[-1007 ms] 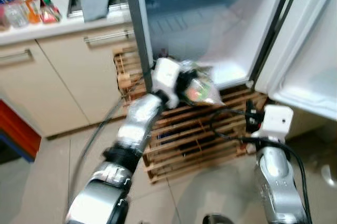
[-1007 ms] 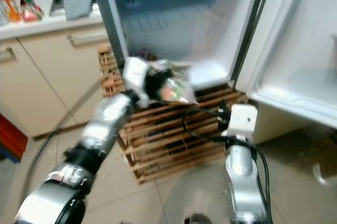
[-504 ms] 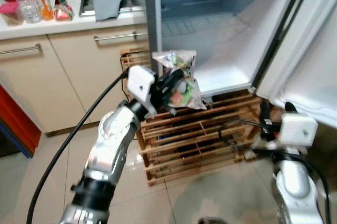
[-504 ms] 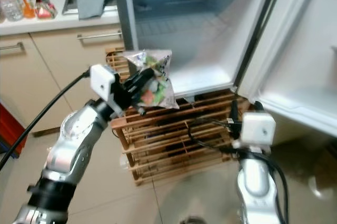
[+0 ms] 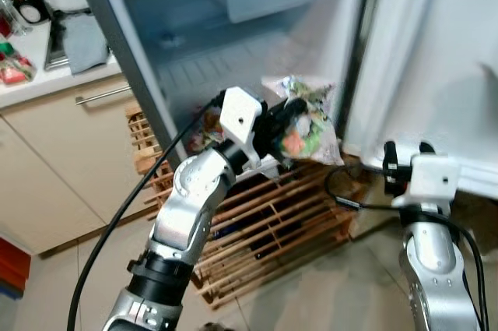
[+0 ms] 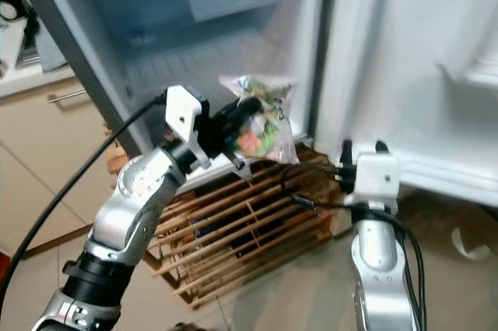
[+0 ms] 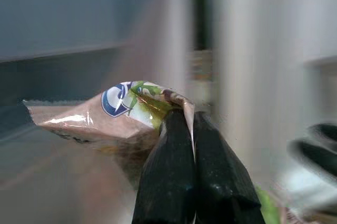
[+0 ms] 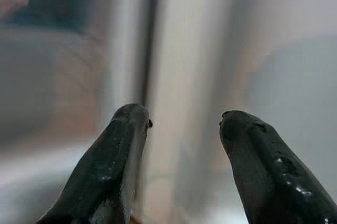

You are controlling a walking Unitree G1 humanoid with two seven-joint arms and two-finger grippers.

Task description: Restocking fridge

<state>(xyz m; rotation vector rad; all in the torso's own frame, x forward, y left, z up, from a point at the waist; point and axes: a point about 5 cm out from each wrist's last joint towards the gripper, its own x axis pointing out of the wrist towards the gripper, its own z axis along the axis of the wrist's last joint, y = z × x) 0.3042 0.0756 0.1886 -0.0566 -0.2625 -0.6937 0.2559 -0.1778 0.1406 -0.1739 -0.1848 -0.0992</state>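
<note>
1. The left gripper [image 5: 289, 119] pinches a salad bag [image 5: 307, 122], held at the open fridge's [image 5: 194, 58] front edge, before its lower shelf.
2. The right gripper [image 8: 181, 145], fingers spread, hangs near the fridge door [image 5: 436, 58].
3. A wooden pallet [image 5: 264, 222] lies on the tiled floor [image 5: 342, 284].

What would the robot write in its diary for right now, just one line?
left gripper: shut on clear plastic bag of colourful food | bag: held before open white fridge | right gripper: open, holds nothing

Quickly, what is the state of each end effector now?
Left end effector: closed, holding the snack bag.
Right end effector: open, holding nothing.
</note>
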